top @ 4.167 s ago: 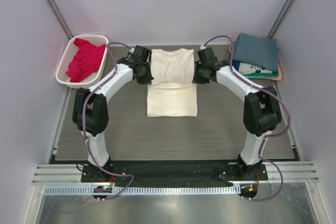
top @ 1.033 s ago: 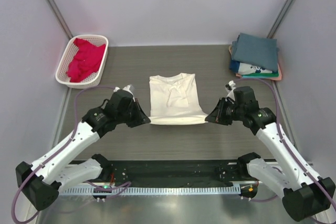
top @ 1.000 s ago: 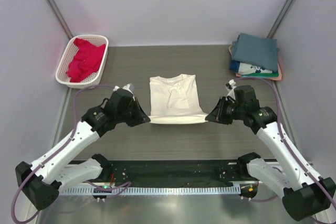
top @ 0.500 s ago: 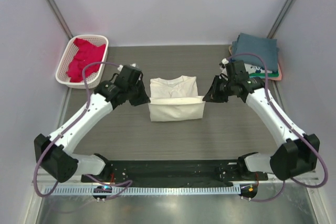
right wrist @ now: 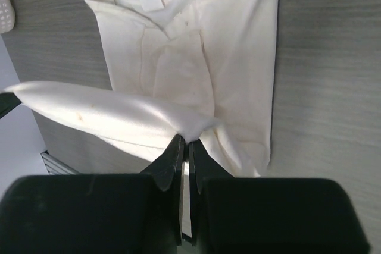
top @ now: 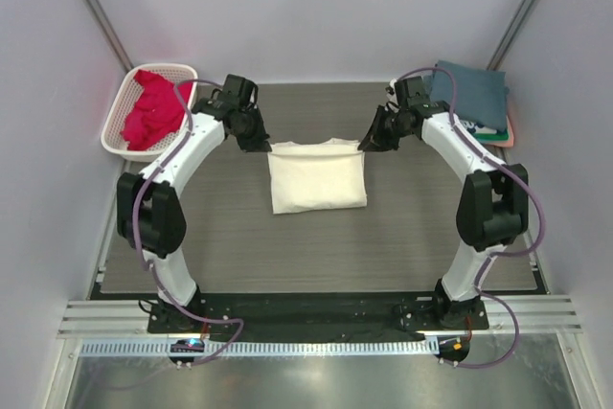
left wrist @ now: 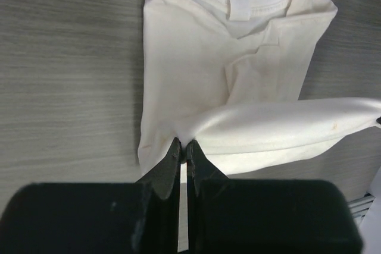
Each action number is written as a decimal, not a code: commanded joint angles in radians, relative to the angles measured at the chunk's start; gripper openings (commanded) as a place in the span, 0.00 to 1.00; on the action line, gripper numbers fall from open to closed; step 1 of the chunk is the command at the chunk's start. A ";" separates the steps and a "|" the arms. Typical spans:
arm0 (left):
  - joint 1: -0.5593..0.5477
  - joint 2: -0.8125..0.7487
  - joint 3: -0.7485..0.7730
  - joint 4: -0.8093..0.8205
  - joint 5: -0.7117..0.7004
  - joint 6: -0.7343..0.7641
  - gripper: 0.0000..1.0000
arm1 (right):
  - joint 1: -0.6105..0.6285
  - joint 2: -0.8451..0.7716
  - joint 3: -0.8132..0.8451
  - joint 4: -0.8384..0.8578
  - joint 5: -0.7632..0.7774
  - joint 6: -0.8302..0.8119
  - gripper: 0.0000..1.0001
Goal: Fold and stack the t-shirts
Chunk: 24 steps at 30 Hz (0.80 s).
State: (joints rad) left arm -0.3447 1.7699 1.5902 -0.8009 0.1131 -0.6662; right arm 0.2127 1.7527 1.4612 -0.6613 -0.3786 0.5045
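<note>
Top external: cream t-shirt (top: 317, 179) doubled over, hem apparently near collar.

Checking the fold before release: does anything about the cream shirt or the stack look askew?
Mildly. The cream shirt lies a little crooked, its near edge slanting, and the slate-blue shirt sits rotated on the stack beneath it.

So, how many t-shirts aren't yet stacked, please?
2: the cream t-shirt mid-table, pinched by left gripper and right gripper; the crimson t-shirt in the basket, possibly hiding others.
</note>
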 commanded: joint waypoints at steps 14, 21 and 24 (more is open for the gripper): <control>0.081 0.434 0.439 -0.058 0.100 0.074 0.01 | -0.049 0.343 0.323 0.032 0.024 -0.014 0.01; 0.104 0.578 0.672 -0.160 0.097 0.083 0.38 | -0.064 0.485 0.479 0.013 -0.017 -0.015 0.51; 0.105 0.640 0.914 -0.248 0.117 0.112 0.80 | -0.075 0.441 0.541 -0.038 0.041 -0.017 0.66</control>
State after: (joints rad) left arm -0.2527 2.4058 2.3333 -0.9642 0.2054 -0.5949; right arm 0.1535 2.2673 1.9110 -0.6727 -0.3763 0.4973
